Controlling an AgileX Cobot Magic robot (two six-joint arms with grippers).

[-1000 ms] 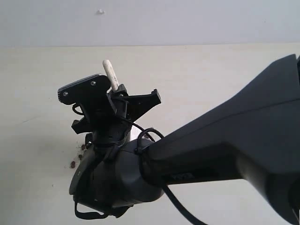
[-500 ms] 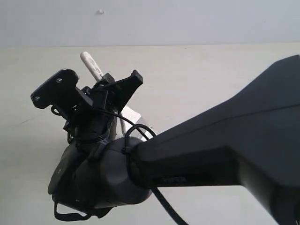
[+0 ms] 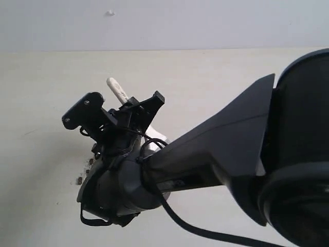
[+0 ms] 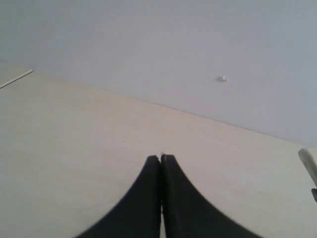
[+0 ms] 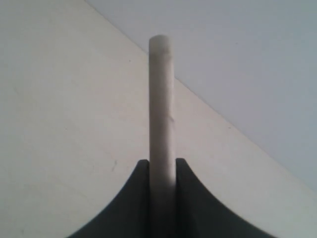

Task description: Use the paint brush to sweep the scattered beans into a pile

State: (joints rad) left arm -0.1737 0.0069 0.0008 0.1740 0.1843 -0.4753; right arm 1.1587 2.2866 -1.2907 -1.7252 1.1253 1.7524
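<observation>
In the exterior view my right gripper [image 3: 126, 104] reaches across to the left half of the table, shut on the paint brush. The brush's white handle [image 3: 116, 88] sticks up and back out of the jaws. A bit of white below the wrist [image 3: 156, 137] may be the bristles. A few dark reddish beans [image 3: 80, 180] show on the table just left of the arm; the other beans and any pile are hidden behind it. The right wrist view shows the handle [image 5: 161, 94] clamped between the fingers of that gripper [image 5: 162, 163]. My left gripper [image 4: 161, 158] is shut on nothing, above bare table.
The bulky black right arm [image 3: 231, 149] fills the lower right of the exterior view and hides much of the pale table [image 3: 46, 103]. A grey wall [image 3: 164, 23] bounds the table's far edge. The handle's tip [image 4: 308, 164] shows at the left wrist view's edge.
The right gripper, with the brush, swung left and up, then came back right and down. A few beans beside the arm, hidden half a second ago, show again.
</observation>
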